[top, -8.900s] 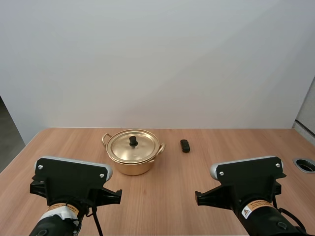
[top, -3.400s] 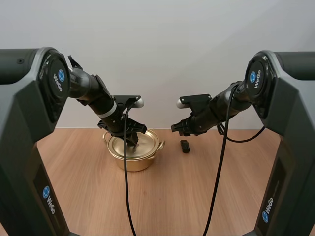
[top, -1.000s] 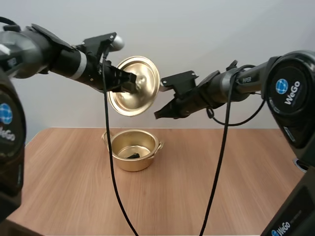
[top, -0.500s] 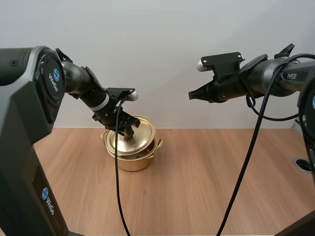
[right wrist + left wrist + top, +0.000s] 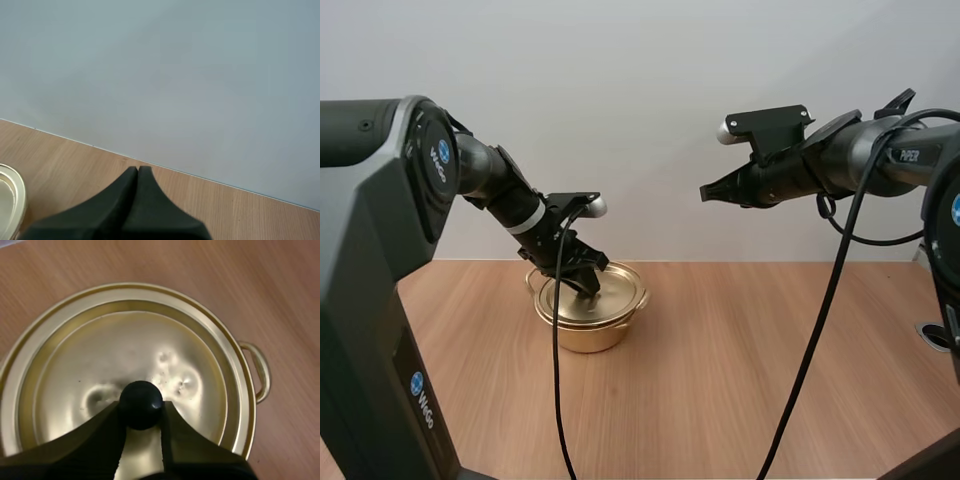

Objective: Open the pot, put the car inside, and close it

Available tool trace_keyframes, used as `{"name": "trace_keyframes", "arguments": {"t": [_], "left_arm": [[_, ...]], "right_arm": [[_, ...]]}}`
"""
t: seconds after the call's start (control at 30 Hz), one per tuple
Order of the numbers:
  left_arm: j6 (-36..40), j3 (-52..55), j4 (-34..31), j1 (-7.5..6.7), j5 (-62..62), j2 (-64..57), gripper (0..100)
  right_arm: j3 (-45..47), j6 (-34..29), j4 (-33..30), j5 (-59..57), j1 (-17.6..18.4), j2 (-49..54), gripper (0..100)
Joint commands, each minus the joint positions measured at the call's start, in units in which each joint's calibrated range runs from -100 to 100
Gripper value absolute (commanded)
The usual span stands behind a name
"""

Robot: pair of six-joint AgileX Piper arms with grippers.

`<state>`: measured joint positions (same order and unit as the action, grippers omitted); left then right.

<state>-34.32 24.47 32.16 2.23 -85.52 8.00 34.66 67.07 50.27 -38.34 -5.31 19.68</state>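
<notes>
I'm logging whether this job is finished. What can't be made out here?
Pot interior, so any car in it: lid covers it, high and left wrist views.
Lid's near rim: behind the left gripper, left wrist view.
Most of the pot: cut off by the edge, right wrist view.

"WeGo" is printed on the left arm (image 5: 380,200), "PiPER" on the right arm (image 5: 865,150).

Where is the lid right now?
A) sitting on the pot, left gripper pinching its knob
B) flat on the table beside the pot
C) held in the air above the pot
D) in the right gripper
A: the lid sits on the pot with the left gripper pinching its black knob; the right gripper hangs shut, high above the table.
</notes>
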Motion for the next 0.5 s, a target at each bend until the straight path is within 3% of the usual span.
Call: {"name": "trace_keyframes", "arguments": {"t": [0.0, 0.07, 0.1, 0.33, 0.4, 0.47], "left_arm": [[-0.03, -0.13, 1.02, -0.05, 0.11, -0.8, 48], [-0.15, -0.8, 1.14, -0.05, 0.83, -2.37, 89], [-0.15, -1.34, 1.01, -0.05, 1.59, -3.28, 100], [1.78, -3.05, -1.09, 0.09, 4.9, -11.63, 100], [-1.04, -2.42, 2.9, 0.09, 4.52, -15.16, 100], [-7.53, 0.96, 12.77, 0.39, 6.06, -21.3, 100]], "right_arm": [[0.01, 0.01, 0.05, 0.0, 0.02, 0.0, 0], [0.01, 0.01, 0.05, 0.0, 0.02, 0.0, 0], [0.01, 0.01, 0.05, 0.0, 0.02, 0.0, 0], [0.01, 0.0, 0.05, -1.81, 0.02, 0.0, 0], [0.01, 0.0, 0.05, -1.99, 0.02, 0.0, 0], [0.01, 0.0, 0.16, -1.99, 0.02, 0.0, 0]]}}
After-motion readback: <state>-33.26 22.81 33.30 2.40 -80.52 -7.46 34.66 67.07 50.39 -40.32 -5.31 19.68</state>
